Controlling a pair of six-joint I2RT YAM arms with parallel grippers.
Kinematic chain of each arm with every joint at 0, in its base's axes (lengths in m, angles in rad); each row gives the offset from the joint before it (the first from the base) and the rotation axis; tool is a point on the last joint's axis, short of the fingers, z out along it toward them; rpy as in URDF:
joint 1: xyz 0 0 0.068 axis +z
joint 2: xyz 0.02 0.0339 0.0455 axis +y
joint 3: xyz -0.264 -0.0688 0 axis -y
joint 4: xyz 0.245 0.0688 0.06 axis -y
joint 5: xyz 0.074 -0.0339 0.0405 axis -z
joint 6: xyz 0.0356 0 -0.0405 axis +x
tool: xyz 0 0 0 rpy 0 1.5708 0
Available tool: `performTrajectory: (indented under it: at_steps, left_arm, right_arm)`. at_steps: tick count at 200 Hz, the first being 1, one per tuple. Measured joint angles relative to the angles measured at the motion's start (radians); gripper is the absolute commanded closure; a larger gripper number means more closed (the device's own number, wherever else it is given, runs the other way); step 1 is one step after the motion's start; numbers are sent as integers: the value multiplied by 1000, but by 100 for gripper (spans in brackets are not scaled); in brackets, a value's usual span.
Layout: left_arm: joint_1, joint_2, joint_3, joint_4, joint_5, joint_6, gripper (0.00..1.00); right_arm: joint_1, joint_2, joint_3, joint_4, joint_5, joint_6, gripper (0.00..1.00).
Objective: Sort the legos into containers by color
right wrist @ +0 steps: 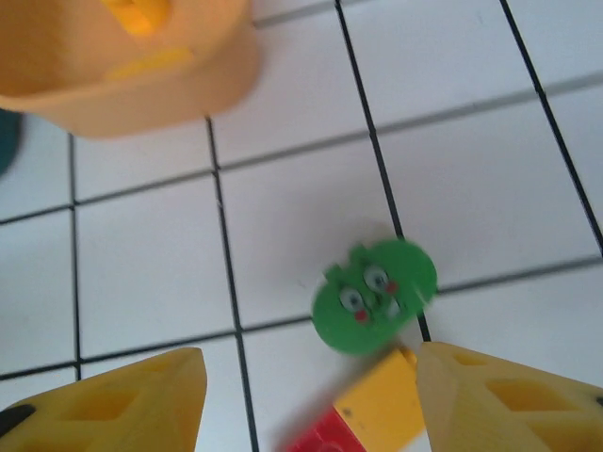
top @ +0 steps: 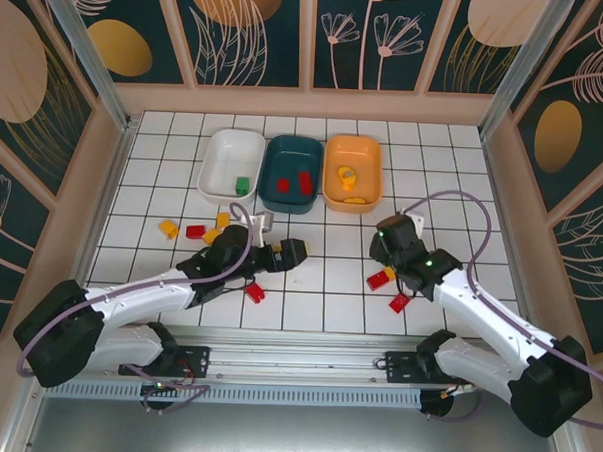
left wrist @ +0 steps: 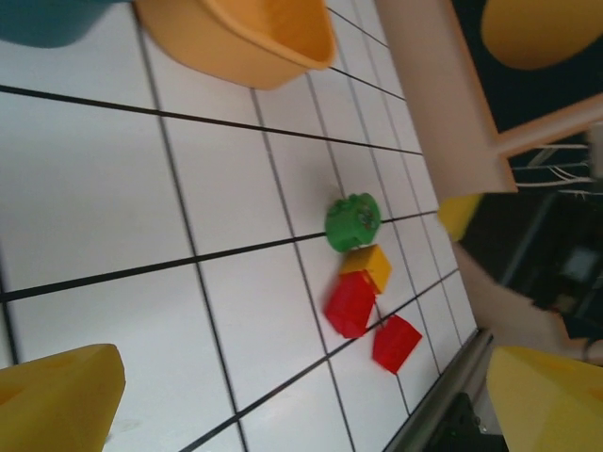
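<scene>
legos (top: 195,231) are lying loose on the tiles (top: 308,306); others are sitting in the white tray (top: 225,153), teal tray (top: 290,155) and orange tray (top: 362,159). handling, as a judgement: each piece is probably behaving as light, rigid, smooth plastic, not fragile but apt to skid on the glossy tiles. the green lego (right wrist: 375,294) is showing a rounded outline, so a grip on its curve is likely slipping; closing low across its two widest opposite sides is looking safest. it is bearing a printed face with white eyes and red cheeks. it is lying just ahead of the right gripper (right wrist: 309,377), nearer the right-hand finger than the left-hand one, touching a yellow brick (right wrist: 382,405) that is sitting nearer the jaws, with a red brick (right wrist: 325,438) behind that. the right jaws are standing apart, gripping nothing. the left gripper (left wrist: 301,395) is spread wide and empty, the same cluster lying well ahead of it.
</scene>
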Motion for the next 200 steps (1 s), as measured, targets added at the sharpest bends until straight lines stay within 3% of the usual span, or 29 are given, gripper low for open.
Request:
performTrajectory:
  at_steps: [70, 200]
  left_arm:
    - [-13, 32, 11, 48, -1, 2, 1]
    - [-13, 27, 11, 47, -10, 3, 1]
  right_arm:
    - [-37, 64, -103, 11, -37, 98, 33]
    - [-108, 132, -142, 136, -133, 60, 38]
